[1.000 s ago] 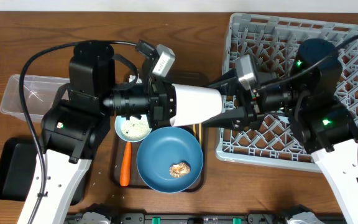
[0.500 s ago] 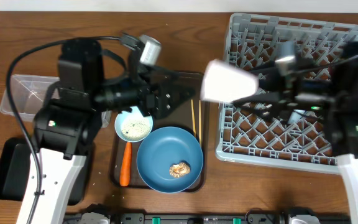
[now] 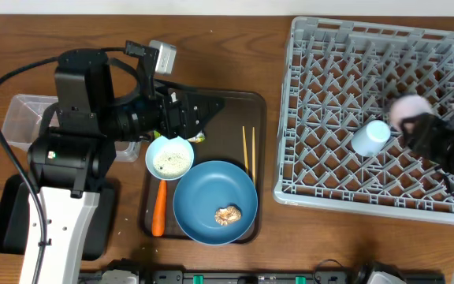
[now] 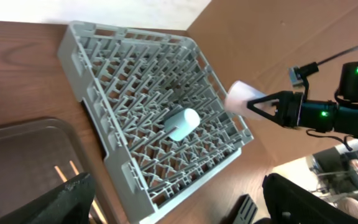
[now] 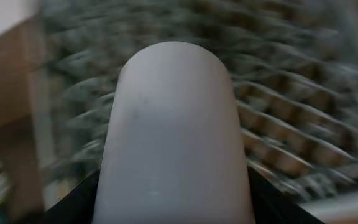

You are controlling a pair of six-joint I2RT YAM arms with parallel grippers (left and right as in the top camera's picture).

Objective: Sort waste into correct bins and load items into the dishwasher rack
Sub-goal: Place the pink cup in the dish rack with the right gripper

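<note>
My right gripper [image 3: 420,125] is shut on the small pink cup [image 3: 407,110], held blurred above the right side of the grey dishwasher rack [image 3: 329,47]. In the right wrist view the pink cup [image 5: 173,130] fills the frame between dark fingers [image 5: 73,205]. A small blue cup [image 3: 371,136] lies on its side in the rack. My left gripper [image 3: 207,110] hangs open and empty over the brown serving tray [image 3: 251,99]. On that tray are the blue plate [image 3: 211,193] with a brown lump [image 3: 228,213], the bowl [image 3: 169,158] of rice, a carrot [image 3: 159,207] and chopsticks [image 3: 248,150].
A clear tub [image 3: 22,118] and a flat black tray [image 3: 6,217] sit at the far left, partly under my left arm. The left wrist view looks across the rack [image 4: 135,74] at the lying blue cup [image 4: 182,123] and the pink cup [image 4: 240,98].
My left gripper let go of the pink cup, opened and drew back left. The right gripper carried the cup from the tray's edge rightward over the rack.
</note>
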